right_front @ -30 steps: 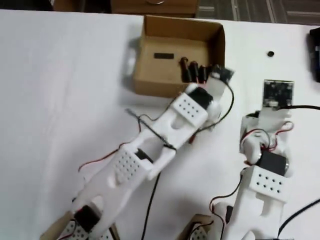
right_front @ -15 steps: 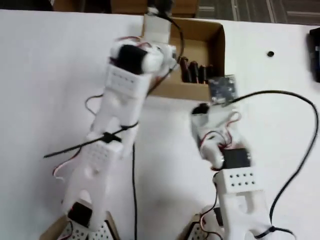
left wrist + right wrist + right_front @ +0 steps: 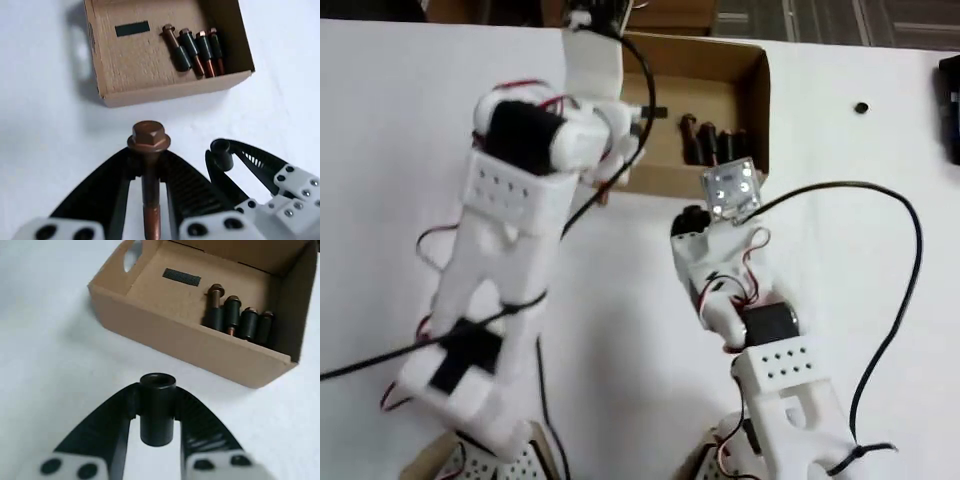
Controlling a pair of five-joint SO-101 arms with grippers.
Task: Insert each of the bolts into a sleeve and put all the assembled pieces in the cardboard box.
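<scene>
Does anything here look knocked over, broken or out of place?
Nothing stands out. Four assembled pieces lie side by side in the cardboard box; the left claw grips a bolt, the right claw a sleeve.

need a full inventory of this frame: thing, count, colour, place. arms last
table: 1, white, under everything
cardboard box: 1, brown, open top, far side of the table
assembled pieces: 4, copper bolts in black sleeves, side by side against one box wall
label: 1, black, on the box floor
small round object: 1, black, on the table to the right of the box
bolt: 1, copper, in the left gripper
sleeve: 1, black, in the right gripper
left gripper: black fingers, white arm, near the box
right gripper: black fingers, white arm, near the box
</scene>
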